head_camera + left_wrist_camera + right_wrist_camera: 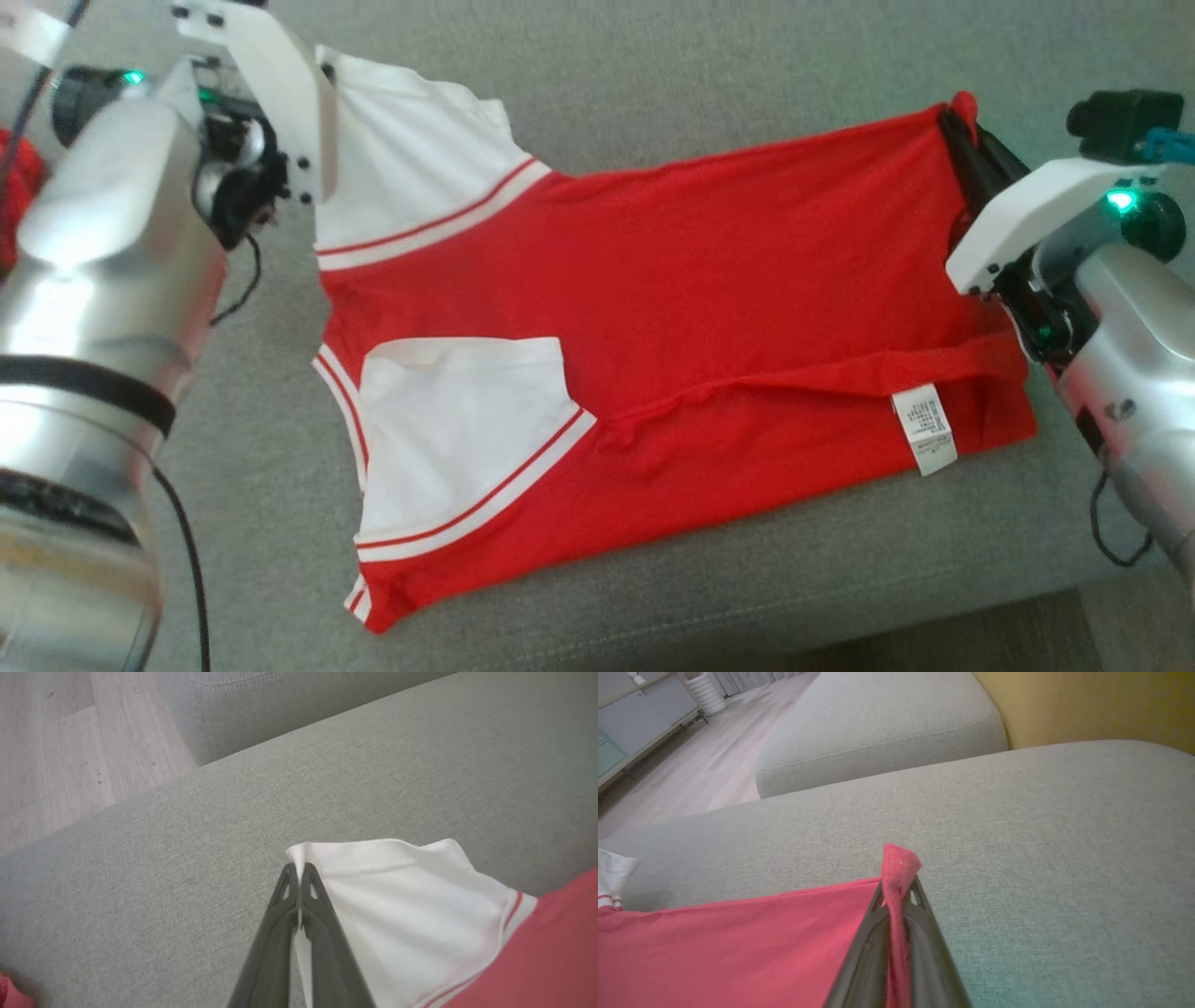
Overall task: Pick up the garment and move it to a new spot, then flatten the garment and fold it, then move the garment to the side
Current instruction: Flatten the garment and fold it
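Note:
The garment is a red T-shirt with white, red-striped sleeves, spread sideways across a grey sofa cushion, its lower half folded up and a white care label showing. My left gripper is shut on the edge of the far white sleeve; in the head view that arm's white bracket covers the fingers. At the right, my right gripper is shut on the far red hem corner, which pokes up between the dark fingers.
The cushion's front edge runs along the bottom of the head view, with wooden floor beyond it. Another grey cushion and a yellow backrest lie past the garment. Some red cloth sits at far left.

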Controlling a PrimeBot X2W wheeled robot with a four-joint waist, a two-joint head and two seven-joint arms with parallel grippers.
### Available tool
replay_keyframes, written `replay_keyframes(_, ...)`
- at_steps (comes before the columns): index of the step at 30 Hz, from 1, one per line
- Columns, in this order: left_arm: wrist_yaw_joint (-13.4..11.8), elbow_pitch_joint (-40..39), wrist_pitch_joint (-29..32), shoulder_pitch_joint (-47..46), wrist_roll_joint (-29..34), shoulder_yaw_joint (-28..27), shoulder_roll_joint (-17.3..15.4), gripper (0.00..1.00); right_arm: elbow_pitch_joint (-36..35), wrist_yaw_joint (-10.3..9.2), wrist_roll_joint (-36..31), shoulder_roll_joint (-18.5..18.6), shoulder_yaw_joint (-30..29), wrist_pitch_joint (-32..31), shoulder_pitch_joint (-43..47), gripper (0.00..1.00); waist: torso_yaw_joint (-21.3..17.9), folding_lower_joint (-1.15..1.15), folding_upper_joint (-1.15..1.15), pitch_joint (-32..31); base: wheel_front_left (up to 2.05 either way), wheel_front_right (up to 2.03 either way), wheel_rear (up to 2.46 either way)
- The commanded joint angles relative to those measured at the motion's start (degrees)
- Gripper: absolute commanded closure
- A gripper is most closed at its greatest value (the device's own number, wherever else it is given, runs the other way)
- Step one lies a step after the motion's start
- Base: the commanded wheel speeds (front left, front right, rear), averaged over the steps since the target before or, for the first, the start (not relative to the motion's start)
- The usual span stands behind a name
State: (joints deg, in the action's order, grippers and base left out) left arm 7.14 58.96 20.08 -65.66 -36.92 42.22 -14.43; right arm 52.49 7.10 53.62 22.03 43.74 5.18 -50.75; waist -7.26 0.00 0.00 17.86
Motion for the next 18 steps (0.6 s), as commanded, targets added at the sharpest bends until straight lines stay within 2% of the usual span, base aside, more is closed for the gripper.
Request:
replay_keyframes(1,0.23,-2.29,0.18,-1.12,-0.65,-0.73,-2.87,1.00,-1.22,0.39,0.70,1.20,0.51,0.96,1.62,1.00,0.66,0.00,0.00,-1.57,0.00,0.00,0.00)
replay_keyframes(9,0.33,-15.30,4.03,4.72,-5.61,4.24,-9.02,1.00,-0.30,0.39,2.57,3.24,3.06,2.45,4.11,1.00,2.27,0.00,0.00,-5.10,0.00,0.00,0.00)
replay_keyframes(16,0.34,-26.85,9.10,10.38,-10.31,6.05,-14.76,1.00,0.32,0.39,4.14,4.79,5.82,1.73,6.65,1.00,3.74,0.00,0.00,-7.93,0.00,0.00,0.00)
replay_keyframes(18,0.34,-28.50,10.31,11.31,-11.20,6.29,-15.44,1.00,0.39,0.39,4.41,5.00,6.19,1.58,7.01,1.00,3.93,0.00,0.00,-8.35,0.00,0.00,0.00)
